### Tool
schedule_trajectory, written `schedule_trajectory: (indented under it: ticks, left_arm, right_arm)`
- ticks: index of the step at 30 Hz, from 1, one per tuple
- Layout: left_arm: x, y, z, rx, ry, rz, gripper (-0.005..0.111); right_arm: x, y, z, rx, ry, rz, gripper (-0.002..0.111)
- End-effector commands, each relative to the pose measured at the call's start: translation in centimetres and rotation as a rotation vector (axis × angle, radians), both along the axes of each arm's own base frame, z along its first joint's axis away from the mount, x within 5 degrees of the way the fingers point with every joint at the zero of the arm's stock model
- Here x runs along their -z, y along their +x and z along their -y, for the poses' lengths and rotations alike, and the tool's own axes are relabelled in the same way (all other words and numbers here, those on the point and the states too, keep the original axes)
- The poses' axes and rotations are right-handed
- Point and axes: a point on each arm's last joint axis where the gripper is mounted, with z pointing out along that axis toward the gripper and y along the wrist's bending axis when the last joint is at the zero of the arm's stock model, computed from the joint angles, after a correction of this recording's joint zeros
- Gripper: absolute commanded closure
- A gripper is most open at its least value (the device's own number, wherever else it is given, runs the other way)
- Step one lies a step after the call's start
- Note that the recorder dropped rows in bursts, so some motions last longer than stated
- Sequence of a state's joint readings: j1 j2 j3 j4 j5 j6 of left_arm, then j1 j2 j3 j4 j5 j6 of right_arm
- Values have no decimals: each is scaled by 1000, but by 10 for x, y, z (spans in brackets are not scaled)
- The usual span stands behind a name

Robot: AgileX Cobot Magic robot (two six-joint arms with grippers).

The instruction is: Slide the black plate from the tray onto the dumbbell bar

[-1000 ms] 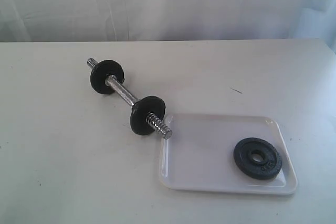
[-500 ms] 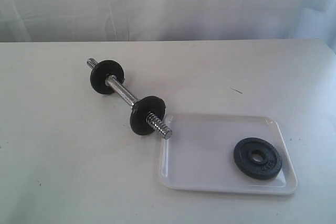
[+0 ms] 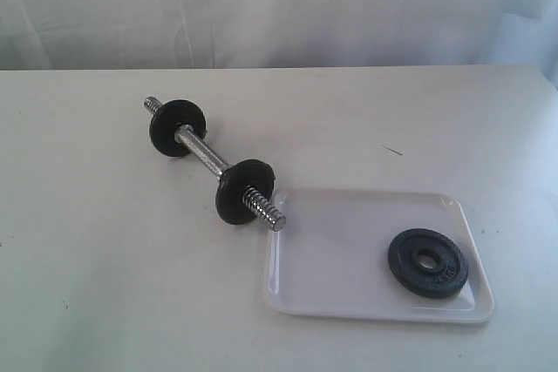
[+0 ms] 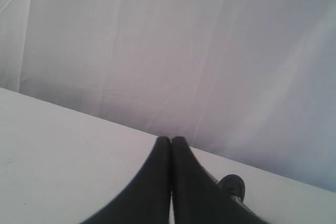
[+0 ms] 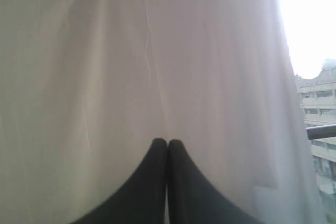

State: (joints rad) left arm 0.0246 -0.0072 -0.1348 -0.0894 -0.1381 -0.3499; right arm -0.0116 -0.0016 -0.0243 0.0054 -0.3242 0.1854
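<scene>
Black plate (image 3: 427, 262) flat in tray (image 3: 340, 298); both end effectors clenched, empty.
Left end effector (image 4: 171, 141) and right end effector (image 5: 167, 142) sit well apart from the plate. Past the left one's tips: counter (image 4: 63, 150) and a dark round thing (image 4: 232, 184), too cropped to name. Right one faces a curtain (image 5: 131, 51). Dumbbell bar (image 3: 207, 156), carrying two discs (image 3: 177, 127), ends at the tray's corner.

My left gripper (image 4: 171, 140) ends in two smooth, matte black fingers (image 4: 155, 182), wide at the base and curving in to narrow, rounded tips. My right gripper (image 5: 167, 142) has the same pair: plain, dark, tapered, softly rounded at the ends
</scene>
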Motion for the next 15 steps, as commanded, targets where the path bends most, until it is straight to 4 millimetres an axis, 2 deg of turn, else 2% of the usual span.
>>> schedule_trajectory:
  ticks: [1, 3, 6, 8, 11, 15]
  left_arm:
    - [-36, -14, 3, 19, 97, -46, 107]
    - [-60, -27, 5, 32, 116, -38, 107]
    - [-78, -41, 7, 51, 128, -66, 107]
    - [-94, -49, 9, 75, 158, -160, 107]
    - [-116, -45, 10, 95, 211, -254, 107]
    - [-135, -26, 11, 119, 301, -349, 107]
  right_arm:
    - [-30, -8, 0, -59, 136, 42, 108]
    - [-49, -15, 0, -59, 141, -4, 108]
    - [-66, -23, 0, -56, 139, -42, 108]
    - [-81, -33, 0, -51, 135, -79, 108]
    - [-102, -41, -1, -21, 68, -125, 108]
    - [-124, -31, 0, 7, -2, -257, 108]
